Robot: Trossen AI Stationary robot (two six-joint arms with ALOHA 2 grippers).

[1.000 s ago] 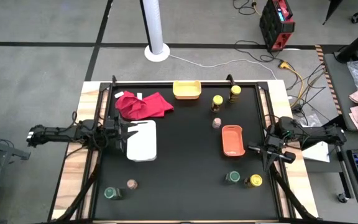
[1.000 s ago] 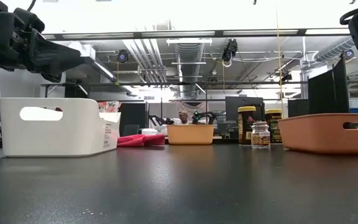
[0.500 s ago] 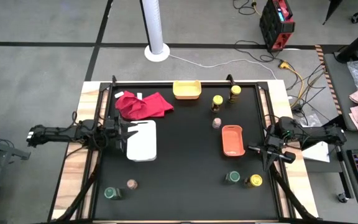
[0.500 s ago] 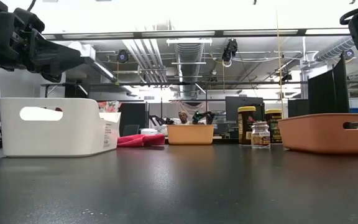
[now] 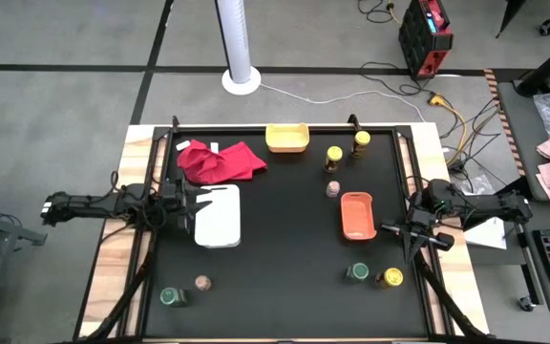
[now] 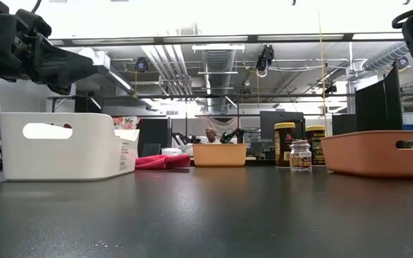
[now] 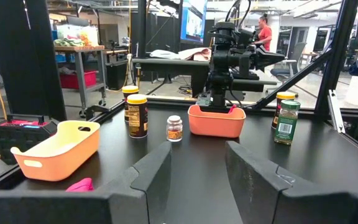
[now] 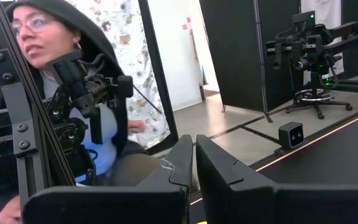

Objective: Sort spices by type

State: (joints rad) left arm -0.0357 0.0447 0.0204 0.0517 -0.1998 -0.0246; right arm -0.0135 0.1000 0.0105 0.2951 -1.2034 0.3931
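Seven small jars stand upright on the black table. Two yellow jars [image 5: 334,156] [image 5: 361,143] are near the far edge, and a third yellow jar [image 5: 390,278] stands near the right front beside a green-lidded jar [image 5: 357,272]. The other green-lidded jar [image 5: 172,297] and a pinkish-brown jar [image 5: 201,283] stand at the left front. The second pinkish-brown jar [image 5: 333,189] is beside the orange tray. My left gripper [image 5: 195,204] hovers open at the white tray's left side. My right gripper [image 5: 387,229] is shut, at the orange tray's right side. Neither touches a jar.
The white tray [image 5: 218,216] lies left of centre, the orange tray [image 5: 357,216] right of centre, and the yellow tray [image 5: 287,138] at the far edge. A red cloth [image 5: 222,161] lies at the far left. A person [image 8: 73,112] sits beyond the table's front edge.
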